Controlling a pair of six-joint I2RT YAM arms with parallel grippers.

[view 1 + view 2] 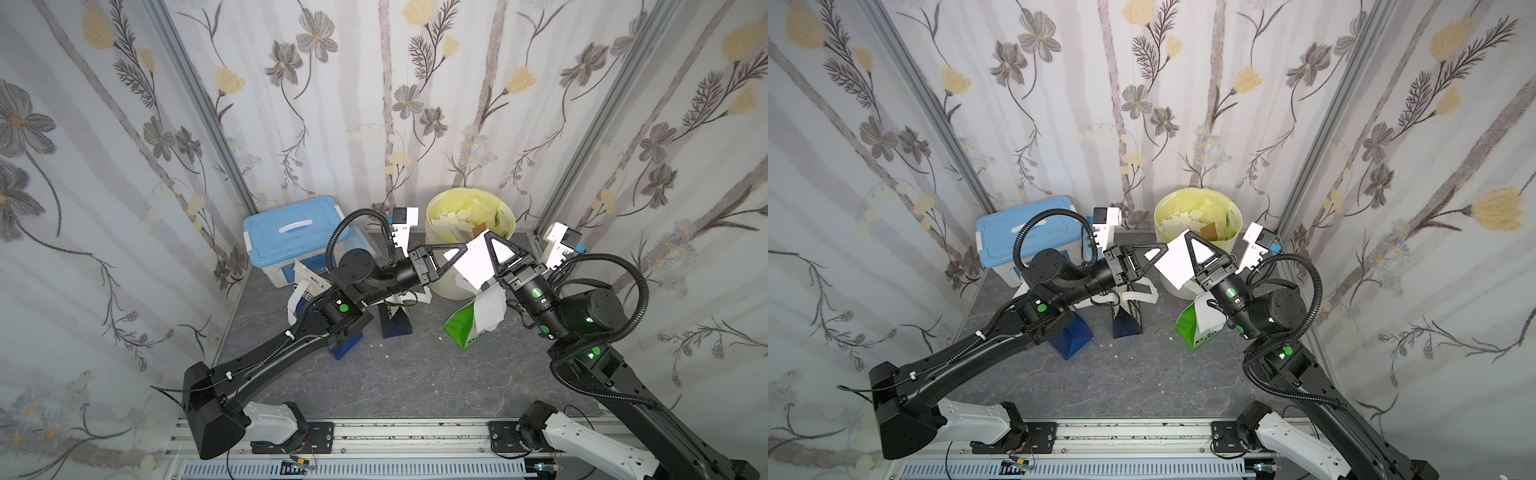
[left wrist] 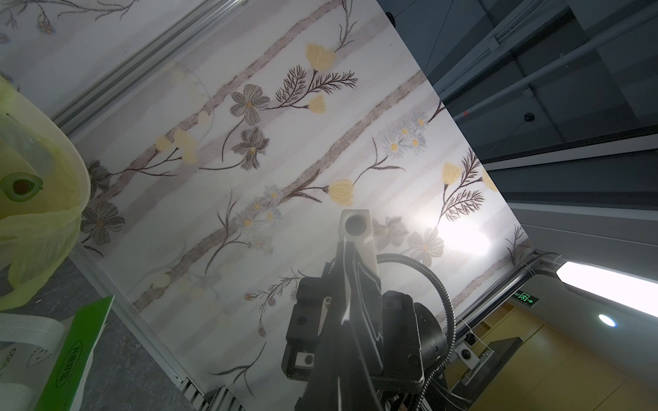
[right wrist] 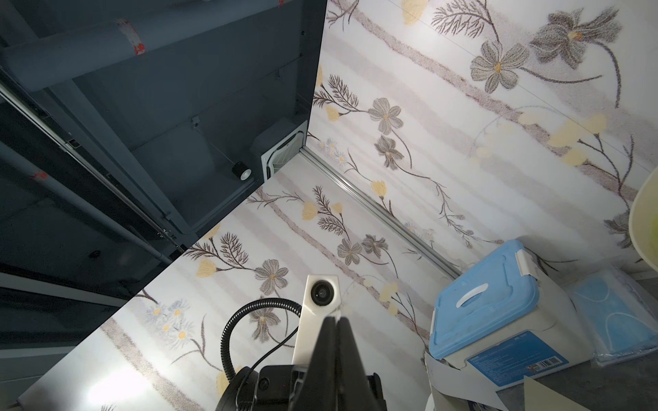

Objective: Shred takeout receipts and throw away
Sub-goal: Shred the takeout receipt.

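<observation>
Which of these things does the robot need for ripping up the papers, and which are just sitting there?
For the job: held receipt, pinched by left gripper and right gripper; second receipt in the green bag; lined bin.
Just lying about: blue-lidded box, dark blue bags, mask pack.

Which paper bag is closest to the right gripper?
The green paper bag, beneath the right gripper by the cream bin; the blue paper bag and navy paper bag stand by the left arm.
</observation>
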